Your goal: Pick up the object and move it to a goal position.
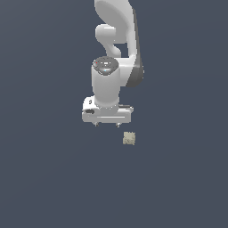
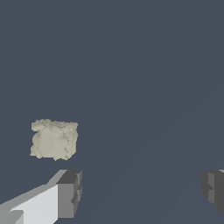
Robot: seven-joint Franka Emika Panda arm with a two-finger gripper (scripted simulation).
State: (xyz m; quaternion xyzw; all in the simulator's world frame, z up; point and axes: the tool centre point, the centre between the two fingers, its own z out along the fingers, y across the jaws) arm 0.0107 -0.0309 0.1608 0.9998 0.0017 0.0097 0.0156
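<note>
A simulated test scene is shown, not any real room. In both views the arm [image 1: 116, 53] is surrounded by one flat, uniform slate-blue ground [image 1: 44, 178], on which no walls, furniture or edges can be made out. The white arm is rendered with smooth, plain shading, and the dark grey fingers [image 2: 70, 192] are drawn as simple blocky shapes. Only a small beige, rough-textured lump [image 1: 129, 138] is set on the plain ground.

We see the object [image 2: 54, 139] as rough, mottled and matt, like crumbly stone. The arm [image 1: 116, 44] looks like smooth, glossy white plastic with a shiny dark cap. The gripper's [image 2: 140, 190] fingertips [image 2: 70, 194] are matt grey, faceted. The ground [image 1: 44, 178] appears flat and matt.
</note>
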